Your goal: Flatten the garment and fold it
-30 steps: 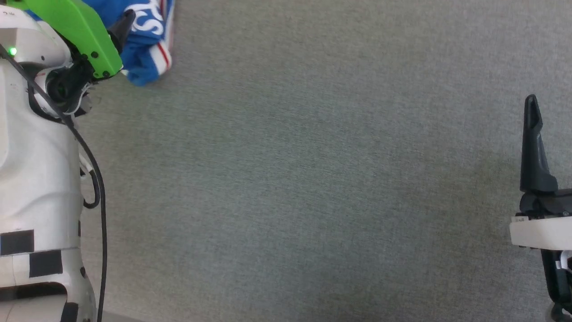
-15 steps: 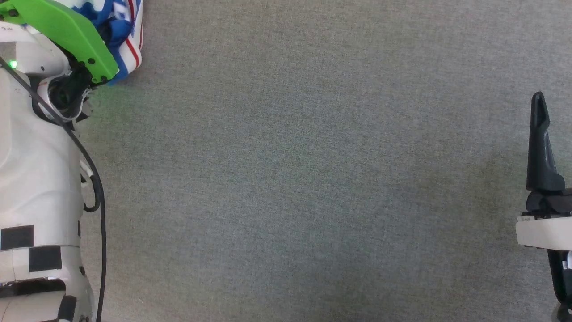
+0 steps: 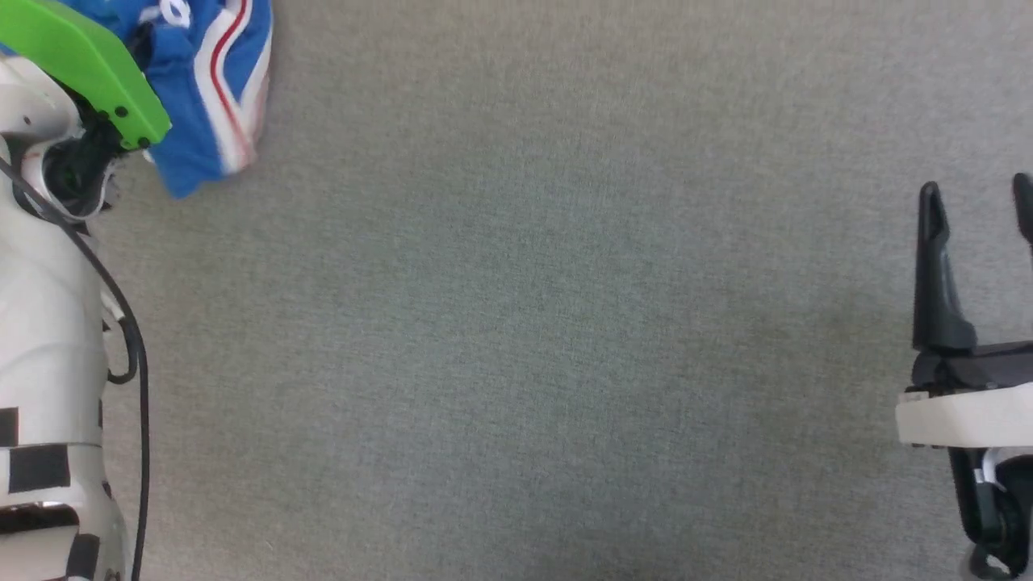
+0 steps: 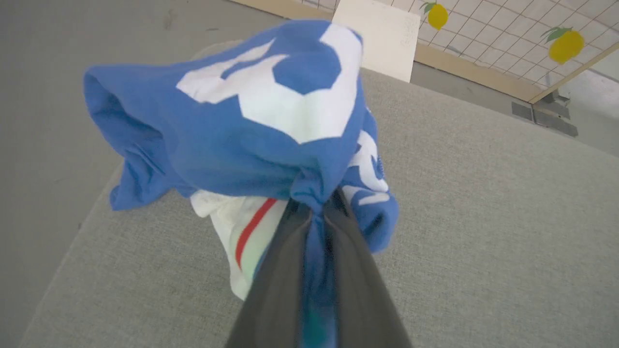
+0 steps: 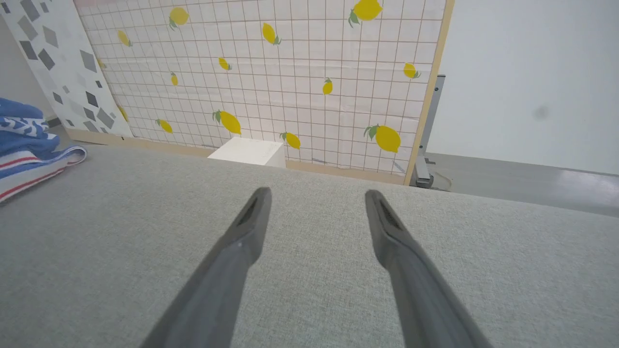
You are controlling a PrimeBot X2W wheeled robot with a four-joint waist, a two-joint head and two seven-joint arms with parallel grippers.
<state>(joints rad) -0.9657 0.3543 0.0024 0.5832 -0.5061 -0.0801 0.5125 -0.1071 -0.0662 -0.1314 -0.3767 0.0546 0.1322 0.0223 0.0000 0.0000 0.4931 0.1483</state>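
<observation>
The garment (image 4: pixel 251 125) is a bunched royal-blue shirt with white lettering and red-and-white trim. In the left wrist view my left gripper (image 4: pixel 316 208) is shut on a pinch of its blue cloth, and the rest hangs crumpled over the grey surface. The head view has the garment (image 3: pixel 206 89) at the top left, beside the left arm's green cover (image 3: pixel 85 64). At the right edge of that view my right gripper (image 3: pixel 978 202) stands open and holds nothing. Between its spread fingers, the right gripper (image 5: pixel 316 195) frames bare grey fabric, with the garment (image 5: pixel 29 145) far off to the left.
A grey fabric work surface (image 3: pixel 524 323) spreads between the arms. Its far edge meets a lemon-patterned grid wall (image 5: pixel 271 72) with a small white box (image 5: pixel 249 151) at its foot. A black cable (image 3: pixel 137 379) runs down the pale left arm.
My left gripper has shut on the garment and pulled it into a bunch; its trim now hangs lower in the head view. The head view has shifted, bringing the right gripper's second finger into sight.
</observation>
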